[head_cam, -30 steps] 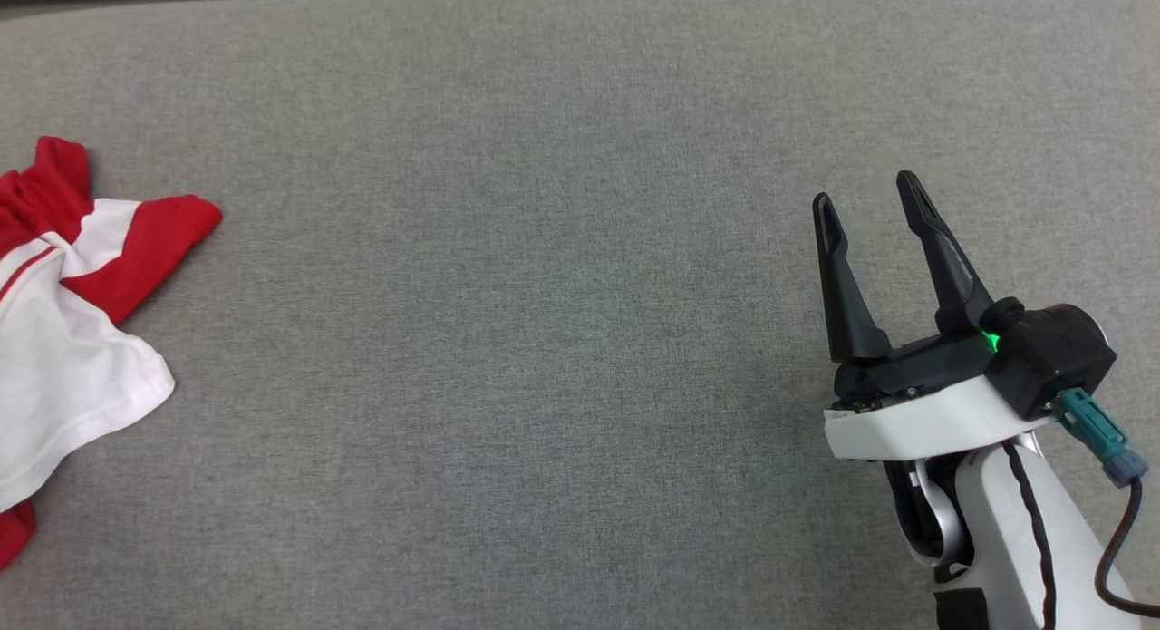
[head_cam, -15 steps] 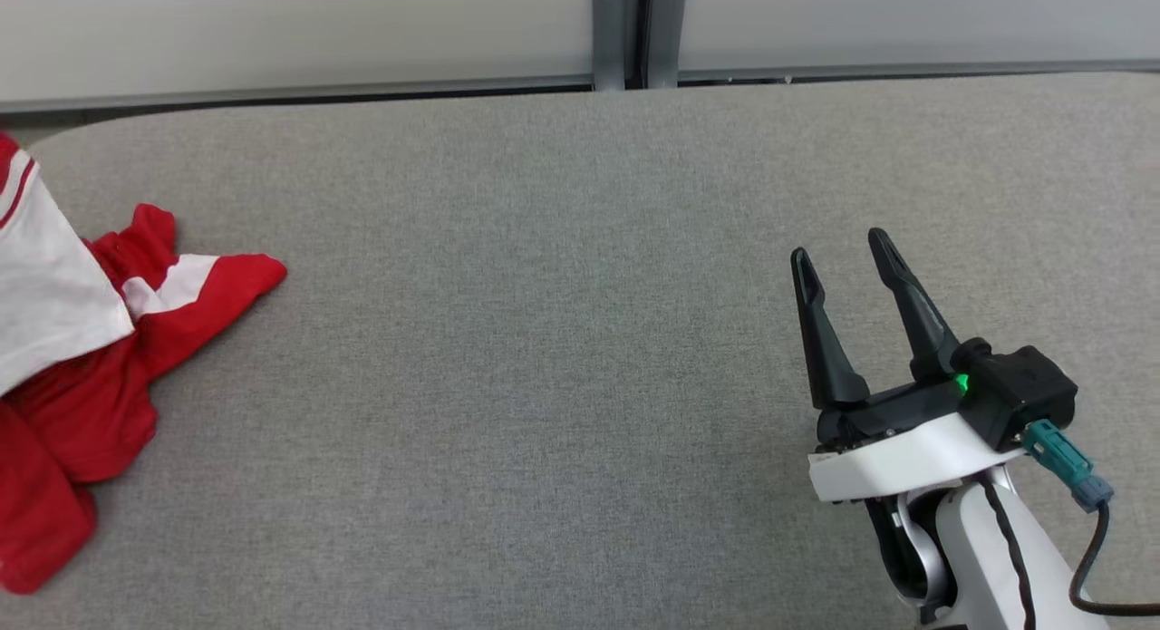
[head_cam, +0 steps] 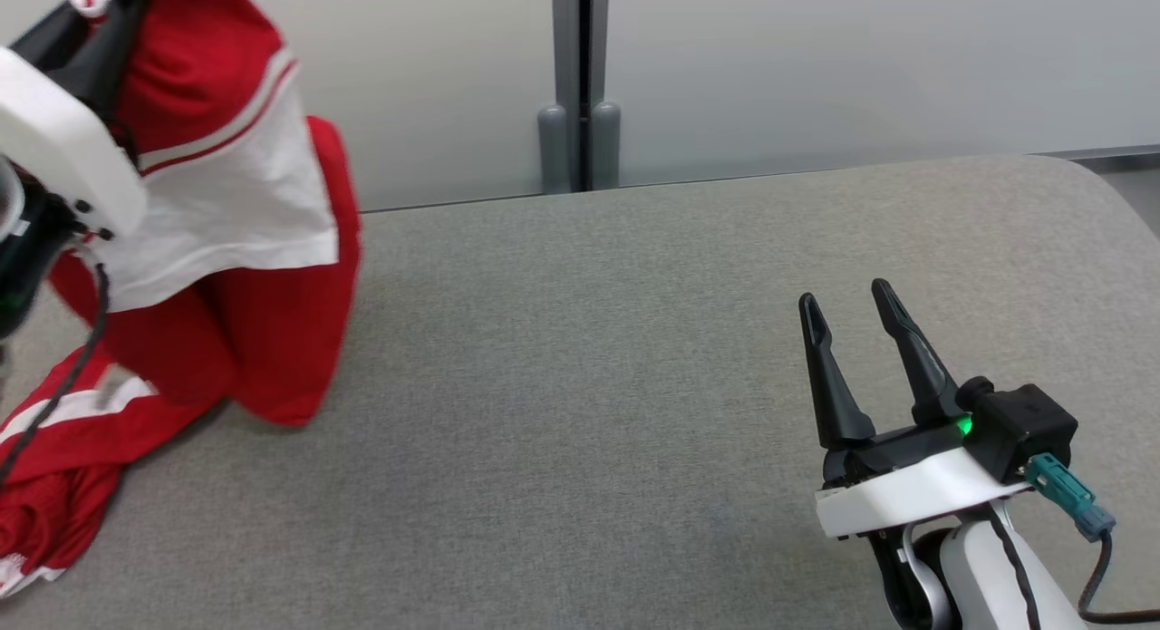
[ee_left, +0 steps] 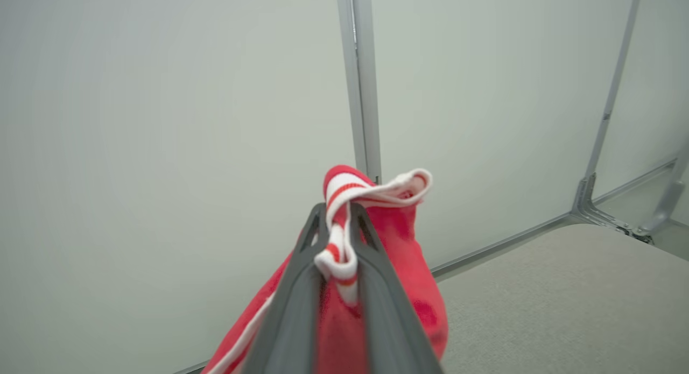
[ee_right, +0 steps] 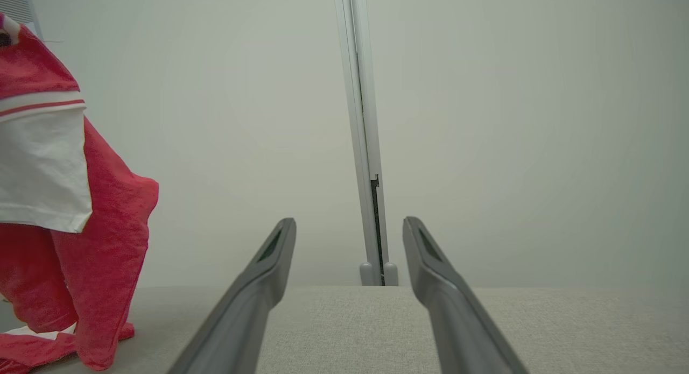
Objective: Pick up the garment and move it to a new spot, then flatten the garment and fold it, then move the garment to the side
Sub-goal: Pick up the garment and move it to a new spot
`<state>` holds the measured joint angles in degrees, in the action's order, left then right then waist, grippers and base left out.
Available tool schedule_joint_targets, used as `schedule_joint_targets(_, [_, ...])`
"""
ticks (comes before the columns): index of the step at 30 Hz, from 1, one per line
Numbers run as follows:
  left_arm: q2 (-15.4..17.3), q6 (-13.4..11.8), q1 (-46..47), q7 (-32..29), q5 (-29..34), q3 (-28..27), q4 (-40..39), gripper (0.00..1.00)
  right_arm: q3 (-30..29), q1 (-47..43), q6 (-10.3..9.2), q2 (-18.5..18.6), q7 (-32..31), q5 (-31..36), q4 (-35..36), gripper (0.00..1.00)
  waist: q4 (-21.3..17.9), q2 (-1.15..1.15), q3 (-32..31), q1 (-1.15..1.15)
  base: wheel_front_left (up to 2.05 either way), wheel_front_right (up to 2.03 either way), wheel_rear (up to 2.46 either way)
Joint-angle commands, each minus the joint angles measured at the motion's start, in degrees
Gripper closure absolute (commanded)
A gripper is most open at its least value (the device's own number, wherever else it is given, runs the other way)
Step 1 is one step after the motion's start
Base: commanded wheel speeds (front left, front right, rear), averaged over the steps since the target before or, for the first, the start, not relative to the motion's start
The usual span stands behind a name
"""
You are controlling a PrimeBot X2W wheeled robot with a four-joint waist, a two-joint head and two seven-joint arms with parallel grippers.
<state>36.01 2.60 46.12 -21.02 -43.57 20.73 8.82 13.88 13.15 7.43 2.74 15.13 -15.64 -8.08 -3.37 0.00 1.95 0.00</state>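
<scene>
The red and white garment (head_cam: 227, 204) hangs at the far left, bunched, its lower end clear of the grey table (head_cam: 589, 385). My left gripper (head_cam: 113, 0) is high at the upper left corner, shut on the garment's striped hem. In the left wrist view that white and red band (ee_left: 398, 228) is pinched between the fingers of my left gripper (ee_left: 338, 212). My right gripper (head_cam: 844, 296) hovers open over the table's right side with nothing in it. The right wrist view shows its fingers (ee_right: 349, 223) spread apart and the garment (ee_right: 107, 212) hanging to the left.
A pale wall with a grey upright post (head_cam: 571, 77) runs behind the table's far edge. The table's rounded far right corner (head_cam: 1087, 177) lies beyond my right gripper. Bare table surface spans the middle.
The head camera has tilted up. The garment, which lay on the table at the left, now hangs lifted from my left gripper. My right gripper has stayed open but moved up and sideways a little.
</scene>
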Motion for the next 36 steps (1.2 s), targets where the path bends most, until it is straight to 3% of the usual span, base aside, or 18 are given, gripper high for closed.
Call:
schedule_joint_targets(1, [-0.8, -0.9, -0.6, 0.0, -0.3, 0.1, -2.4, 1.0, -0.2, -0.6, 0.11, 0.3, 0.0, -0.3, 0.2, 0.0, -1.8, 0.0, -0.9, 0.0, 0.0, 0.0, 0.0])
schedule_joint_targets(7, [-6.5, -4.9, -2.0, 1.1, -0.5, 1.8, -12.7, 1.0, -2.2, -0.8, 0.11, 0.3, 0.0, 0.3, 0.8, 0.0, -5.0, 0.0, 0.0, 0.0, 0.0, 0.0, 0.0])
schedule_joint_targets(13, [-11.2, -8.1, -10.4, 5.4, -2.8, 2.0, -13.3, 1.0, -4.3, -0.9, 0.11, 0.3, 0.0, 0.9, 1.3, 0.0, -7.0, 0.0, 2.2, 0.0, 0.0, 0.0, 0.0])
schedule_joint_targets(18, [-13.1, -9.8, -21.5, 14.5, -4.5, -1.1, -6.0, 1.0, -4.3, -0.2, 0.11, 0.3, 0.0, 1.0, 1.6, 0.0, -8.1, 0.0, 4.0, 0.0, 0.0, 0.0, 0.0])
schedule_joint_targets(22, [-13.2, -9.9, -27.5, 22.7, -3.9, -4.1, 3.4, 1.0, -4.5, 0.0, 0.11, 0.3, 0.0, 1.1, 1.8, 0.0, -8.3, 0.0, 4.9, 0.0, 0.0, 0.0, 0.0])
schedule_joint_targets(26, [-13.9, -9.0, -29.8, 26.6, -3.8, -4.5, 11.5, 1.0, -4.8, -0.2, 0.11, 0.3, 0.0, 1.6, 1.6, 0.0, -7.8, 0.0, 5.1, 0.0, 0.0, 0.0, 0.0])
schedule_joint_targets(27, [-14.2, -8.5, -30.0, 27.3, -4.0, -4.6, 13.1, 0.96, -4.8, -0.3, 0.11, 0.3, 0.0, 1.7, 1.5, 0.0, -7.6, 0.0, 5.1, 0.0, 0.0, 0.0, 0.0])
schedule_joint_targets(28, [-14.5, -8.0, -30.1, 27.7, -4.1, -4.3, 14.7, 0.53, -4.8, -0.4, 0.11, 0.3, 0.0, 1.9, 1.4, 0.0, -7.2, 0.0, 5.0, 0.0, 0.0, 0.0, 0.0])
schedule_joint_targets(29, [-14.6, -7.5, -30.1, 28.2, -3.8, -3.9, 16.2, 0.0, -4.8, -0.7, 0.11, 0.3, 0.0, 2.0, 1.1, 0.0, -6.8, 0.0, 4.7, 0.0, 0.0, 0.0, 0.0])
schedule_joint_targets(36, [-15.2, -4.5, -28.8, 33.3, -1.2, -2.4, 18.5, 0.0, -4.6, -1.9, 0.11, 0.7, 0.0, 2.7, 0.4, 0.0, -3.9, 0.0, 2.7, 0.0, 0.0, 0.0, 0.0])
